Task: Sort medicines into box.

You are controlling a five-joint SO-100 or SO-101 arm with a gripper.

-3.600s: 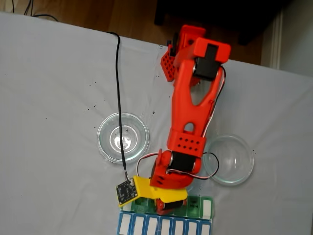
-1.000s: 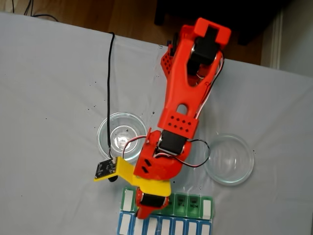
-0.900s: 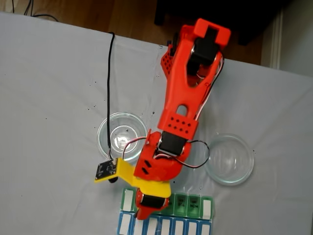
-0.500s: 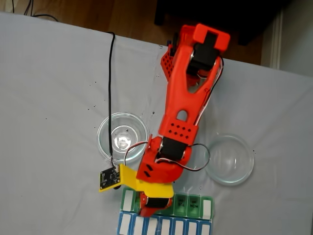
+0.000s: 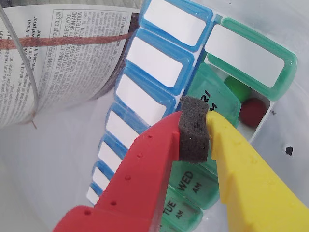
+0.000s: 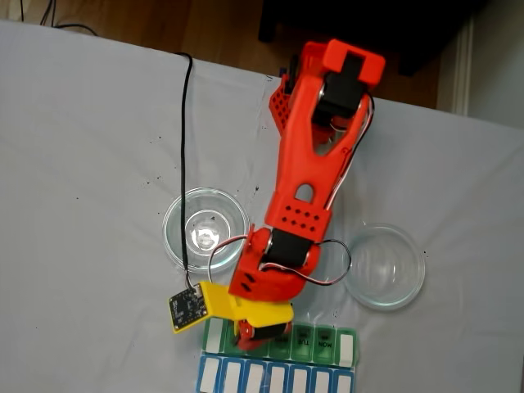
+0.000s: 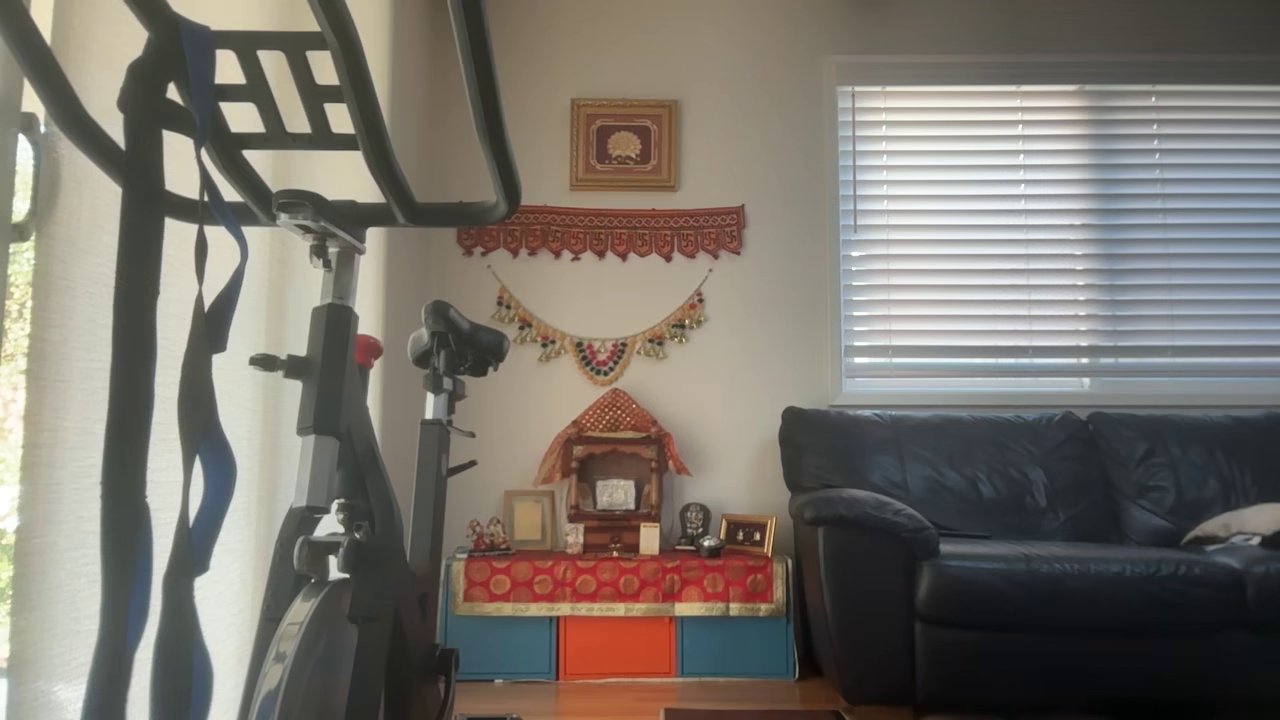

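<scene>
While pincer [image 5: 202, 133] sits closed, empty, foam pad pinched, over green pill organiser [image 5: 251, 63], one green pill [image 5: 237, 88] & one red pill [image 5: 253, 112] lie in open compartment. Recommend pushing FRI lid down shut.

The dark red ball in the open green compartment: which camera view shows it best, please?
The wrist view: the dark red ball lies in plain sight beside a green ball in the organiser's open compartment. In the fixed view the arm overhangs that part of the organiser. The other view faces a living room.
</scene>
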